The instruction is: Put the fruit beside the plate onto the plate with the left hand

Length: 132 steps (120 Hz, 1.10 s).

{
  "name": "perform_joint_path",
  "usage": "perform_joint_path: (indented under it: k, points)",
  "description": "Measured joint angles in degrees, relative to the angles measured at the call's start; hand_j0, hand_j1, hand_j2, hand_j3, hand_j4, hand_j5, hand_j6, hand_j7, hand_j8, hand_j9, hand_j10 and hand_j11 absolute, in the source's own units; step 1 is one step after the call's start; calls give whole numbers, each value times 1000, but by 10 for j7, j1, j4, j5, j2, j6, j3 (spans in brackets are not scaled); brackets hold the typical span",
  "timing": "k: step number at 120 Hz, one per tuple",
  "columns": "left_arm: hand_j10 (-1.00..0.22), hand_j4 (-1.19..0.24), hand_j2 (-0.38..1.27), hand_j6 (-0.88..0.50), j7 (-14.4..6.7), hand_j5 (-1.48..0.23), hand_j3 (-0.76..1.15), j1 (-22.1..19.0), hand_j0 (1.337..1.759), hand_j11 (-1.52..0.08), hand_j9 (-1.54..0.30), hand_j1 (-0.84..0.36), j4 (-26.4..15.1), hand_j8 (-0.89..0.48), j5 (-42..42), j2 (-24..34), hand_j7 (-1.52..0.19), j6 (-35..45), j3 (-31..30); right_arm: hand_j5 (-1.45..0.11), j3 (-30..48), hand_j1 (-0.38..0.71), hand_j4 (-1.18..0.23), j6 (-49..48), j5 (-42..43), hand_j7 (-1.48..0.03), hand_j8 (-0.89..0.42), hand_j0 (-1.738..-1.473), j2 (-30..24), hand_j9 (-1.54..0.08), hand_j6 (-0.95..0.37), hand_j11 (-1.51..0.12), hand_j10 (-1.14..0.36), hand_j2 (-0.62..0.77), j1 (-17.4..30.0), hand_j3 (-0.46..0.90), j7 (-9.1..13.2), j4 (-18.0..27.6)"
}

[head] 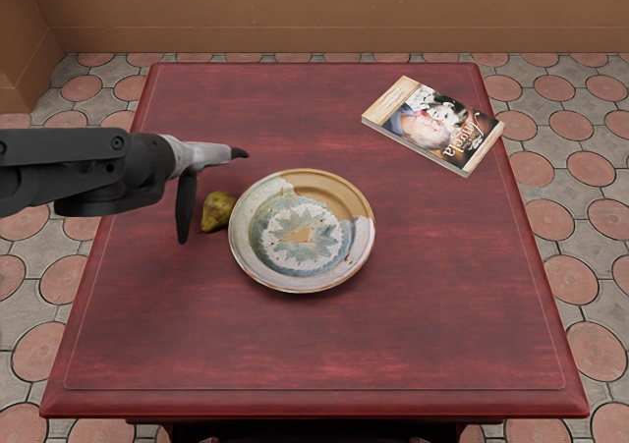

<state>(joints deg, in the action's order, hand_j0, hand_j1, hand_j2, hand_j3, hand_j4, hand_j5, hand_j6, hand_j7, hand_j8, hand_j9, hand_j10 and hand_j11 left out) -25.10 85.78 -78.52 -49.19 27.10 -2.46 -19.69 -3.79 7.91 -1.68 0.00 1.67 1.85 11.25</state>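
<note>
A small yellow-green pear (pixel 217 210) lies on the red wooden table just left of the ceramic plate (pixel 356 210), touching or nearly touching its rim. The plate is tan and white with a blue-green star pattern and holds nothing. My left hand (pixel 201 183) reaches in from the left edge and hovers just left of and above the pear. Its fingers are spread: one dark finger (pixel 185 212) hangs down beside the pear, another (pixel 236 153) points right. It holds nothing. The right arm is out of view.
A paperback book (pixel 432 124) lies at the table's far right corner, tilted. The table's edge (pixel 314 404) runs along the front. A tiled floor surrounds the table, with a brown wall behind it.
</note>
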Motion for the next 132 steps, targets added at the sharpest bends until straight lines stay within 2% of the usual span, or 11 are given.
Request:
perform_joint_path:
  k: [38, 84, 102, 132]
  points:
    - [-122, -122, 25, -123, -7, -156, 0, -7, 1658, -156, -156, 206, 18, -122, 12, -11, -156, 0, -6, -38, 0, -314, -30, 0, 0, -38, -30, -1658, 0, -38, -30, -38, -29, -6, 0, 0, 0, 0]
    - [-155, -155, 32, -156, -63, -200, 0, -8, 1658, -199, -199, 166, 27, -156, 63, -35, -199, 53, -9, -38, 0, -314, -30, 0, 0, -38, -30, -1658, 0, -38, -30, -38, -29, -6, 0, 0, 0, 0]
    - [-158, -159, 33, -159, -87, -204, 0, -9, 1658, -203, -203, 162, 27, -159, 63, -64, -204, 78, -14, -38, 0, -314, -30, 0, 0, -38, -30, -1658, 0, -38, -30, -38, -29, -6, 0, 0, 0, 0]
    - [-160, -161, 33, -161, -98, -206, 0, -9, 1658, -206, -206, 160, 31, -161, 62, -81, -206, 121, -30, -38, 0, -314, -30, 0, 0, -38, -30, -1658, 0, -38, -30, -38, -29, -6, 0, 0, 0, 0]
